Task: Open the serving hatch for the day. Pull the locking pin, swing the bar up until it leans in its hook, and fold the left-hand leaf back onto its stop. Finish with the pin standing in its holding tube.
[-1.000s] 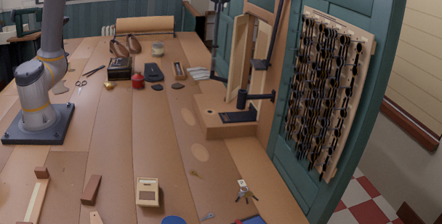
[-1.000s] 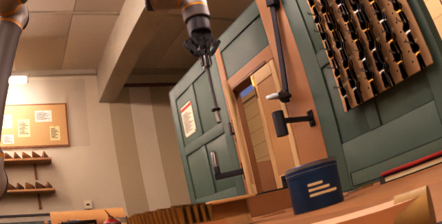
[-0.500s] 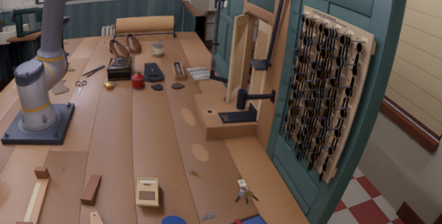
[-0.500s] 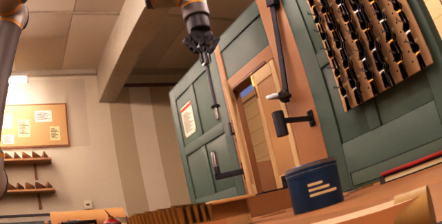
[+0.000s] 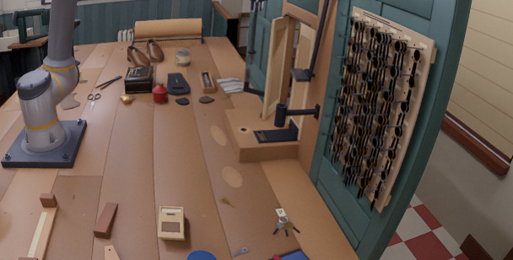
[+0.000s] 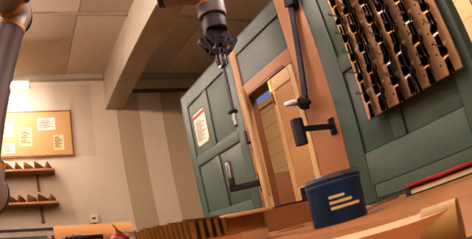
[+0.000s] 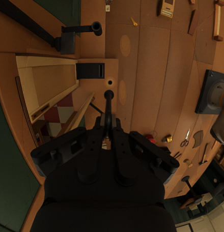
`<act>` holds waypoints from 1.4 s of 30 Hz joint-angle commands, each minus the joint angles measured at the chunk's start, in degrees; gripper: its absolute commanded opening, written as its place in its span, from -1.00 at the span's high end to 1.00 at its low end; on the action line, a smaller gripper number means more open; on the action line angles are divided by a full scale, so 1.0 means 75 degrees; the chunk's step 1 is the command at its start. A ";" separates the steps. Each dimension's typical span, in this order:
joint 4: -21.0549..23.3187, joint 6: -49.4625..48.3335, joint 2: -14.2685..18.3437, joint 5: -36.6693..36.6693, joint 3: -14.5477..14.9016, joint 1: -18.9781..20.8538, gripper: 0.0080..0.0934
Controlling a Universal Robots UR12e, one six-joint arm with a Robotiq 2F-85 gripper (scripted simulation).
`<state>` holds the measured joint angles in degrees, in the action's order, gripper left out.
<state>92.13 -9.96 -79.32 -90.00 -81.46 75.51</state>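
The long dark locking pin (image 6: 228, 89) hangs straight down from my gripper (image 6: 221, 61), which is closed on the pin's top end, high above the sill. The pin (image 5: 253, 26) hangs in front of the left side of the hatch opening. From the wrist camera its lower tip (image 7: 108, 94) is near the small round pin hole (image 7: 110, 82) in the sill block. The dark holding tube (image 5: 280, 115) stands on a bracket to the right of the opening. The bar (image 5: 320, 26) stands swung up against the frame. The left-hand leaf (image 5: 276, 66) is folded outward, edge-on.
A blue round tin (image 6: 335, 197) stands on the bench near the wall. A key board (image 5: 379, 110) hangs on the green panel. Shoes, a red can (image 5: 160, 93), scissors and small blocks are scattered over the bench. The arm's base (image 5: 44, 140) sits at the left.
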 commanded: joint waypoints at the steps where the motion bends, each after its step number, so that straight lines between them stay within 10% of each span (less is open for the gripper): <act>1: 0.0004 -0.0024 0.0004 -0.0001 0.0026 -0.0028 1.00; 42: -0.0262 -0.1545 0.0989 0.0000 0.1280 -0.1544 1.00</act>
<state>90.13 -21.57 -71.80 -90.00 -71.93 63.88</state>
